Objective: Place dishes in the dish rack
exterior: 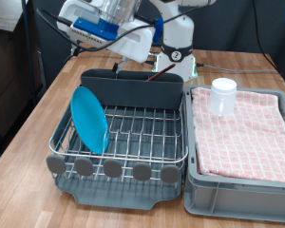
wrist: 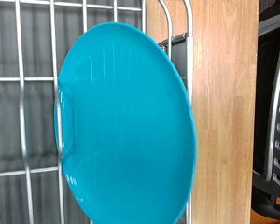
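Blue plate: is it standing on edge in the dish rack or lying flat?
On edge: the blue plate stands nearly upright, leaning slightly, among the dish rack's wires.

Glossy plate (wrist: 126, 121), seemingly plastic

Blue plate (exterior: 88, 119) upright in wire dish rack (exterior: 133, 133) — white cup (exterior: 222, 96) apart

The Franka arm reaches in from the exterior view's top, its white links bent over near the upper middle of the frame. The gripper (exterior: 93, 21) — a white and blue hand with black cables trailing off it — hangs high at the exterior view's upper left, tilted. Its jaws cannot be made out there (the hand is cropped and blurred), and the wrist view shows no fingers at all.
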{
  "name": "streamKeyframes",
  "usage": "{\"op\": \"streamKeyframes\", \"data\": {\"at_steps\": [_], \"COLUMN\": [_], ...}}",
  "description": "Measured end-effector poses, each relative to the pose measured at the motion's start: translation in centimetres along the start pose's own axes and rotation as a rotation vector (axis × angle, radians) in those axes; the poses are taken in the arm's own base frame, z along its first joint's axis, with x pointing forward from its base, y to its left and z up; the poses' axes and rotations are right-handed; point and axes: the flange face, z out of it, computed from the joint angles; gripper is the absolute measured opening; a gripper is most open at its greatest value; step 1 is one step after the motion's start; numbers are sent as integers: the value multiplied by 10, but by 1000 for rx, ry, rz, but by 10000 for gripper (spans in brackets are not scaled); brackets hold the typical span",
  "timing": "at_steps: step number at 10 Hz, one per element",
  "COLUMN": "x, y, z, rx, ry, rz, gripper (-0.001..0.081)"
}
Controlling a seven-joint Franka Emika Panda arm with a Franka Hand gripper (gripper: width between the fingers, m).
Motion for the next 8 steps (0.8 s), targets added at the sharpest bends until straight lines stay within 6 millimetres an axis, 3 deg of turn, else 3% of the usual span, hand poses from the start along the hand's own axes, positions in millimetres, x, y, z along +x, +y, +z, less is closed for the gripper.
{"op": "streamKeyframes", "data": {"at_steps": [3, 8], "x": [-1, -22], "y": [-1, -63], "z": [-8, -67], "rx": [-10, -7], "ry": [-14, -92], "rz": [-26, -105], "gripper": [803, 803]}}
